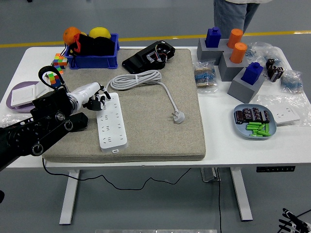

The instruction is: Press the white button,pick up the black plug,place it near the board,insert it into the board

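left hand (95, 99) hovers with fingers loosely curled, holding nothing, at the far end of the white power strip (112, 122) on the grey felt mat (146, 116).

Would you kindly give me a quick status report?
Left hand over the power strip's far end, holding nothing. Black plug beside strip, partly behind arm. Right hand below the table's edge.

Table (146, 160): white. Mat (160, 131): beige-grey, uniform weave. Power strip (112, 124): white, grey socket slots. Coiled cable (136, 80) and its plug (178, 116): light grey. Left hand (95, 98): white shell, black fingers; arm black. Bin (92, 59): blue, holding orange and yellow items. Cube (60, 60): multicoloured squares. Blocks (245, 82): grey, topped blue and orange. Dish (255, 121): pale blue, with green and dark pieces.
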